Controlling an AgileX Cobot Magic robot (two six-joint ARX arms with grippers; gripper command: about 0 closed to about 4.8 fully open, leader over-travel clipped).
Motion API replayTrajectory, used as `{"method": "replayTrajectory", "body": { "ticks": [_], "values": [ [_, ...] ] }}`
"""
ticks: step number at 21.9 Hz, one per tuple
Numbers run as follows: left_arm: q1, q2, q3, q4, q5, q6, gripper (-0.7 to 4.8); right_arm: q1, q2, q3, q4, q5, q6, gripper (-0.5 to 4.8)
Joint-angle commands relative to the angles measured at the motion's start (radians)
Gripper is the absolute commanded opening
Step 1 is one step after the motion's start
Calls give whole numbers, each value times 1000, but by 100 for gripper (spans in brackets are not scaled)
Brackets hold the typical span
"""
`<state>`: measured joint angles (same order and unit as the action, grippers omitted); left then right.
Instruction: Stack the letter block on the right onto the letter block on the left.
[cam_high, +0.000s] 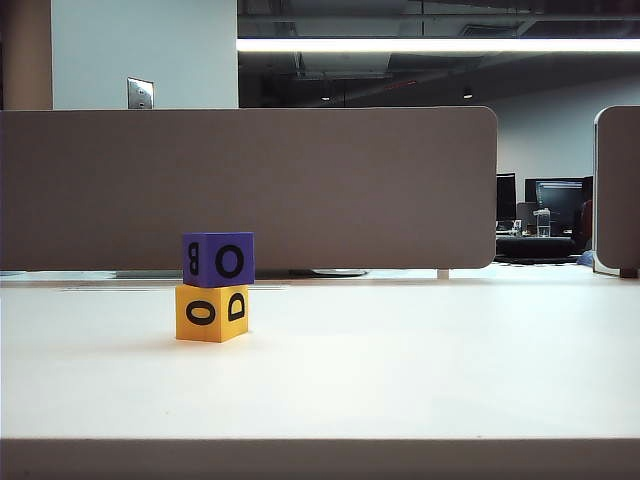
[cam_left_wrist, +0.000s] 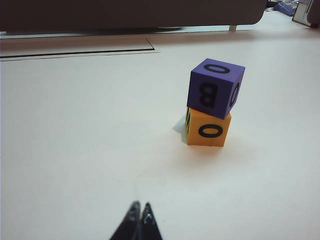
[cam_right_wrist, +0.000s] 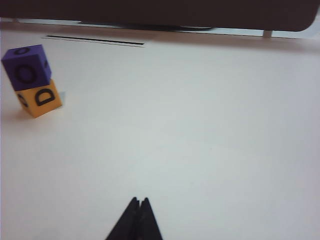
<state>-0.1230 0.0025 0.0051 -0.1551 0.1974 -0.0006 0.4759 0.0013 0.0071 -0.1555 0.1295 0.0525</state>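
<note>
Purple block (cam_high: 218, 259) atop yellow block (cam_high: 212, 313); left gripper (cam_left_wrist: 139, 206), right gripper (cam_right_wrist: 139, 200) closed, empty, wrist-views only.

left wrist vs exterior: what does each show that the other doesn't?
Only the left wrist view: the left gripper, shut and empty, well short of the stack, and the top face of the purple block with its O.

Only the exterior view: the upper part of the grey divider, the office behind it, and the D on the yellow block.

Both: purple block resting on yellow block on the white table, nothing touching the stack.
</note>
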Motion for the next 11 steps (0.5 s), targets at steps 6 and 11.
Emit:
{"method": "replayTrajectory", "body": {
  "ticks": [6, 11],
  "values": [
    [0, 0, 2, -7, 1, 0, -5, -176, -3, -5, 18, 0, 3, 0],
    [0, 0, 1, -7, 1, 0, -5, -313, -3, -5, 18, 0, 3, -1]
  ]
}}
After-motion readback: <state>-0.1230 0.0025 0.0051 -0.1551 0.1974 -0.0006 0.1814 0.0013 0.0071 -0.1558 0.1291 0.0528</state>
